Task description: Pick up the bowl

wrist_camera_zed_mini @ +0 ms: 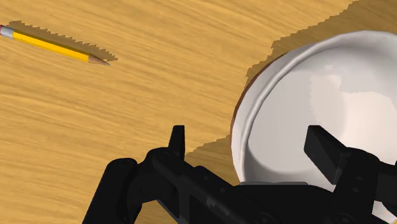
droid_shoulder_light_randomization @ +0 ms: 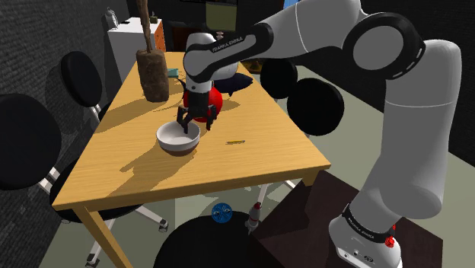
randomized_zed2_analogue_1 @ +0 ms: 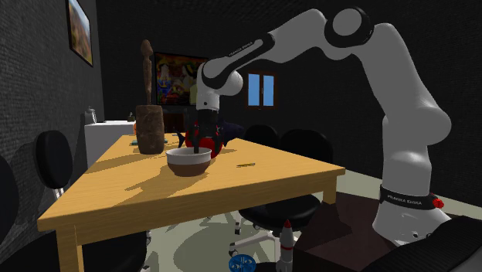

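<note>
claw (wrist_camera_zed_mini: 248, 135) open, gripping nothing | fingers (wrist_camera_zed_mini: 179, 139) straddle white bowl (wrist_camera_zed_mini: 331, 83) rim | pencil (wrist_camera_zed_mini: 54, 46) nearby on wooden table (wrist_camera_zed_mini: 127, 95)

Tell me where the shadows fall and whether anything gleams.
Shoulder view: the bowl and arm cast dark shadows toward its left across the table. Wrist view: the pencil casts a jagged-edged shadow; the bowl's inside shows a soft bright patch.

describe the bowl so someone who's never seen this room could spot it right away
On the wooden table, look just below the black gripper. The bowl sits there, beside a red round thing. It alone is white inside with a brown outside.
</note>
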You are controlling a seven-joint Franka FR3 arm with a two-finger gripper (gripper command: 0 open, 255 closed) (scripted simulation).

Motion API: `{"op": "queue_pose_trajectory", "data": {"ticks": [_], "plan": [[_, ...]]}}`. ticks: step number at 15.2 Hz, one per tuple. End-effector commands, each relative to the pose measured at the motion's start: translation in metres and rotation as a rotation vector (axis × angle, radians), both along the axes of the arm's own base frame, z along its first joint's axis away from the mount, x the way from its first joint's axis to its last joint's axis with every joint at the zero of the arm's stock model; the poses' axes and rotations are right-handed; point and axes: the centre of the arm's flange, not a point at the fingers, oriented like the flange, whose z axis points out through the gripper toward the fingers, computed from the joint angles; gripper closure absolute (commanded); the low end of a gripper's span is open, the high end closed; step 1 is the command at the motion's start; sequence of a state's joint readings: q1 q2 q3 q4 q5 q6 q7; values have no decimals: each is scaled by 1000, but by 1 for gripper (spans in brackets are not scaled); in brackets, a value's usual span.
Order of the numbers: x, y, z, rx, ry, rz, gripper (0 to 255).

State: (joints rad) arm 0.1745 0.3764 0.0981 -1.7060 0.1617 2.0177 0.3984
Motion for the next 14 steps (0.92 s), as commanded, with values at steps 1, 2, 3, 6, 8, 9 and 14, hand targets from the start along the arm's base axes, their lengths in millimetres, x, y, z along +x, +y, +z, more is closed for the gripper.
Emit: {"op": "queue_pose_trajectory", "data": {"ticks": [1, 2, 3, 6, 8, 9, 14], "plan": [[0, 1, -10, 0, 0, 0, 0], [0, 1, -13, 0, 0, 0, 0], [0, 1, -13, 0, 0, 0, 0], [-1, 1, -13, 0, 0, 0, 255], [-1, 1, -13, 0, 0, 0, 255], [-1, 1, -13, 0, 0, 0, 255], [0, 1, -8, 0, 0, 0, 255]]}}
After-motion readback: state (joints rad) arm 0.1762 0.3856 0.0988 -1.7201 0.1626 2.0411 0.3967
